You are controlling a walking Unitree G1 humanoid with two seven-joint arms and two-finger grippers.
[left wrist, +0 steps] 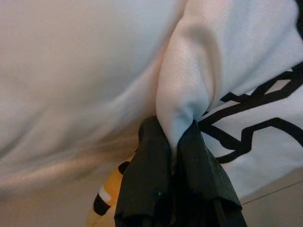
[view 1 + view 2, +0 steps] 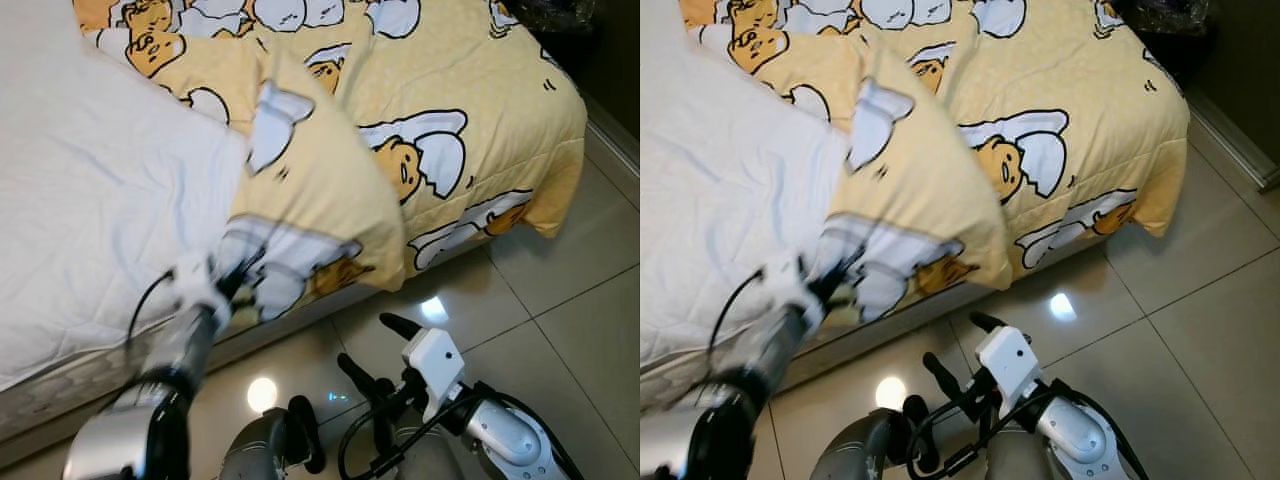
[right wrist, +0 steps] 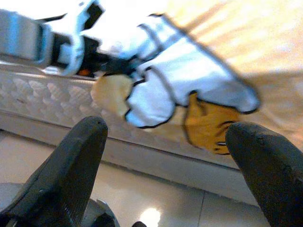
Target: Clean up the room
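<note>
At the near edge of the bed (image 2: 90,380), a yellow cartoon-print blanket (image 2: 330,190) lies folded back on itself, its printed corner hanging over the mattress side while bare white sheet (image 2: 90,210) is exposed on the robot's left. Left gripper (image 2: 232,283) is at that hanging corner, jaws closed on a pinch of the fabric; the left wrist view shows a white fold of cloth squeezed between the black fingers (image 1: 151,189). Blanket rises from the pinch in a loose ridge and the rest spreads flat across the bed toward the far right corner, draping off that side near the tiled floor (image 2: 560,330).

Right gripper (image 2: 375,350) hangs low over the floor in front of the bed, well apart from the blanket, jaws spread wide and holding nothing; its wrist view looks between both fingers at the left arm and the held corner.

Step in hand looks like spreading the blanket over the bare sheet to make the bed. To do it well: keep the pinch firm, since thin cloth can slip out; carry the corner up and across toward the uncovered left side rather than dragging low, so the fold opens instead of bunching. Right gripper could take a second point on the edge to keep it straight. Watch the mattress side for snagging.
</note>
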